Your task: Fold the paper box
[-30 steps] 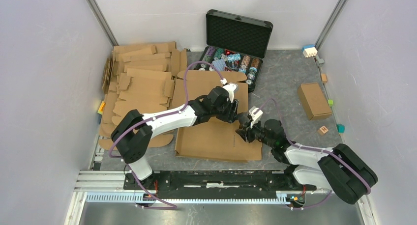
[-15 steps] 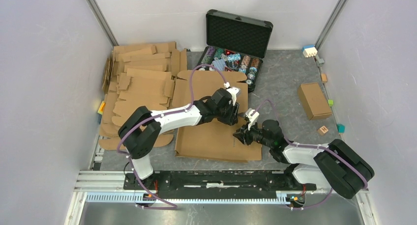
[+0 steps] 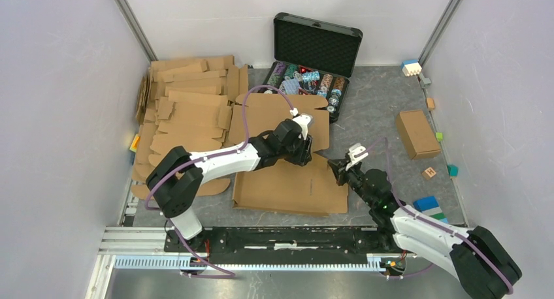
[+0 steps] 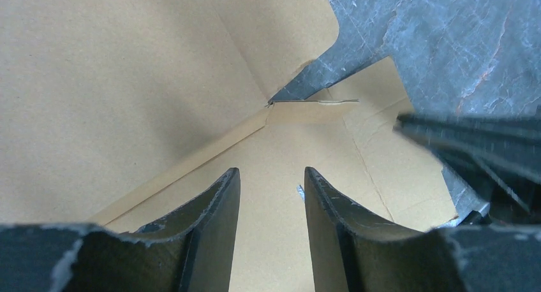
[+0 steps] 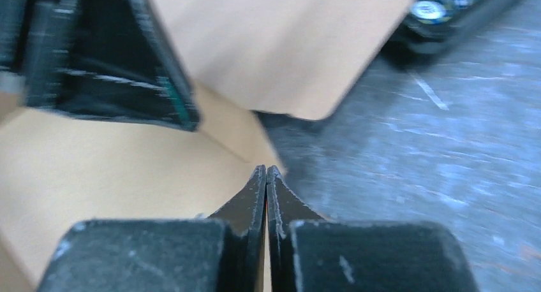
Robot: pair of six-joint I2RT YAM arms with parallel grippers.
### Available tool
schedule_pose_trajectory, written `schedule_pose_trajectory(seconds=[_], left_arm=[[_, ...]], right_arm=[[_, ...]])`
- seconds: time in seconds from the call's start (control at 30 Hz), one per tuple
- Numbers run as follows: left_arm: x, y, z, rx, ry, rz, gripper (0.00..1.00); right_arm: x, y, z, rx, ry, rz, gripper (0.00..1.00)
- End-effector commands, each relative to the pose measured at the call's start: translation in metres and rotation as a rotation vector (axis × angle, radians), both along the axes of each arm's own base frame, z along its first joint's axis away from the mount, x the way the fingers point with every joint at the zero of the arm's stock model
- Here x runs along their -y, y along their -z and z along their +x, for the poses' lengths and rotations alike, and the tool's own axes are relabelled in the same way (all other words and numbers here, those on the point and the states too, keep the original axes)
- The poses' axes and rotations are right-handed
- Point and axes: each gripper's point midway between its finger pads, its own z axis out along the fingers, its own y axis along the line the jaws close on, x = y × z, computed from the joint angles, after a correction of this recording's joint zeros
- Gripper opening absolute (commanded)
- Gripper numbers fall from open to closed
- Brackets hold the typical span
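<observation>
1. writing: a small wooden block at the right bears a mark that is too small to read.
2. counts: one paper box, one open black case, one smaller cardboard box, and one pile of flat cardboard sheets whose number i cannot tell.
3. the paper box lies mid-table in front of the black case. its far flaps reach just beside the case and its left side is just beside the pile.
4. left gripper: jaws spread, nothing between them, low over the box's inner face near a crease and a notch.
5. right gripper: fingers pressed together with nothing seen between them, tips at the box's right edge.
6. room: bare grey table lies between the box's right edge and the smaller cardboard box, which sits well apart.
</observation>
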Motion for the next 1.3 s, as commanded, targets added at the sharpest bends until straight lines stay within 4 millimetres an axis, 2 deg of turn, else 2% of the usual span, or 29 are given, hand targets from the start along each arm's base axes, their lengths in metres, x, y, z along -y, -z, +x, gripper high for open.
schedule_pose_trajectory(seconds=[0.0,0.13,0.27,0.4,0.63,0.87,1.27], left_arm=[[0.001,-0.03,0.011,0.099,-0.026,-0.062,0.49],[0.002,-0.032,0.01,0.1,-0.02,-0.073,0.49],[0.004,-0.033,0.009,0.097,-0.009,-0.084,0.49],[0.007,-0.033,0.009,0.1,-0.001,-0.094,0.5],[0.012,-0.026,0.006,0.075,0.027,-0.094,0.51],[0.016,-0.02,0.005,0.056,0.044,-0.08,0.51],[0.013,0.002,0.009,0.01,0.03,0.012,0.46]], right_arm=[[0.051,0.014,0.019,-0.031,0.312,-0.044,0.0],[0.049,0.022,0.027,-0.1,0.342,-0.087,0.0],[0.022,0.034,0.032,-0.18,0.228,-0.131,0.0],[-0.007,0.027,0.033,-0.191,0.108,-0.086,0.0],[-0.033,0.018,0.016,-0.154,-0.068,-0.021,0.0],[-0.047,0.02,0.006,-0.162,-0.165,-0.014,0.0],[-0.047,0.026,0.006,-0.179,-0.162,-0.033,0.0]])
